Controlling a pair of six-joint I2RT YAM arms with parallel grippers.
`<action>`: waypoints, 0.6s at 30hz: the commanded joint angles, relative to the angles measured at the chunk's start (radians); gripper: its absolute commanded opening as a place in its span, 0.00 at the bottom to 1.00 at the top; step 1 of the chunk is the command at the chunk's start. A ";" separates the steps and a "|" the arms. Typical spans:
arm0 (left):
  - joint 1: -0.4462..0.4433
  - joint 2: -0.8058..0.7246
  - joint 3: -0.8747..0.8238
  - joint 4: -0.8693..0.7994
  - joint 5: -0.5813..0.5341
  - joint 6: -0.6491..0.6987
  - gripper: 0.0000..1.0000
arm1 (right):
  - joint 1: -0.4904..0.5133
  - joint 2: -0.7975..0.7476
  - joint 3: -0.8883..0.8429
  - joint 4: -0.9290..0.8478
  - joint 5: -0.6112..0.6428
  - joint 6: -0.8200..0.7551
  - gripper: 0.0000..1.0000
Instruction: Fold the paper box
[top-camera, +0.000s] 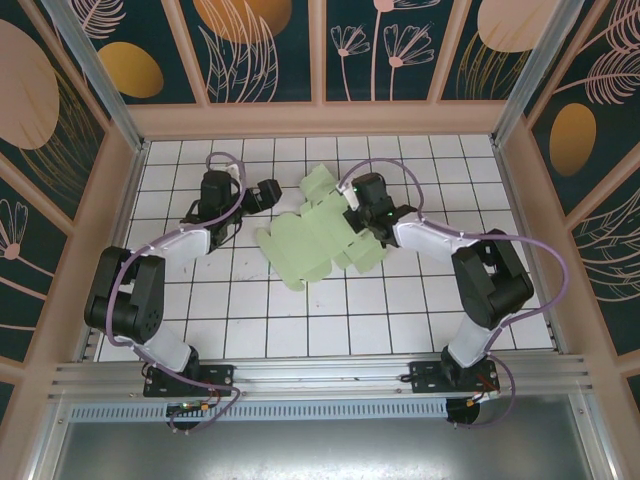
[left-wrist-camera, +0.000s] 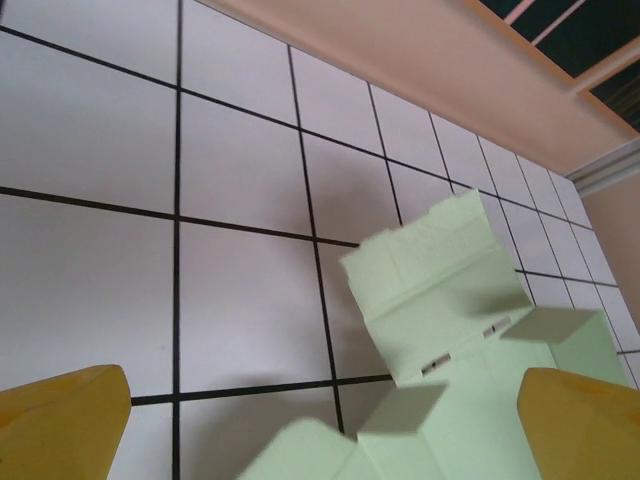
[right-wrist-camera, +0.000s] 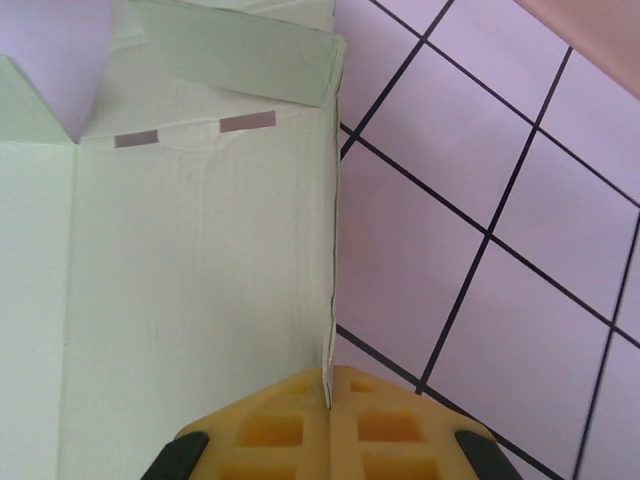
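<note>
The paper box (top-camera: 318, 232) is a pale green die-cut sheet, partly folded, lying mid-table with flaps sticking out. My right gripper (top-camera: 352, 218) is shut on a thin raised edge of the paper box (right-wrist-camera: 200, 260); the card runs straight into the seam between its yellow fingers (right-wrist-camera: 290, 430). My left gripper (top-camera: 268, 190) hovers left of the sheet's far flap, open, with its yellow fingertips (left-wrist-camera: 60, 420) wide apart. In the left wrist view the paper box (left-wrist-camera: 440, 290) lies ahead and to the right, one flap near the right fingertip.
White tiled floor (top-camera: 240, 310) with black grid lines, walled by a wooden rim (top-camera: 320, 120) at the back and sides. Both arms' bases stand at the near edge, with purple cables looping over them.
</note>
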 joint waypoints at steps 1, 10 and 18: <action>0.023 0.014 0.005 0.063 0.021 -0.026 0.99 | 0.030 -0.023 0.012 -0.044 0.151 -0.094 0.00; 0.064 0.145 0.144 0.008 0.044 0.027 0.99 | 0.123 0.010 -0.029 0.171 0.430 -0.382 0.00; 0.068 0.249 0.237 0.014 0.087 0.016 0.99 | 0.174 0.057 -0.127 0.559 0.591 -0.676 0.00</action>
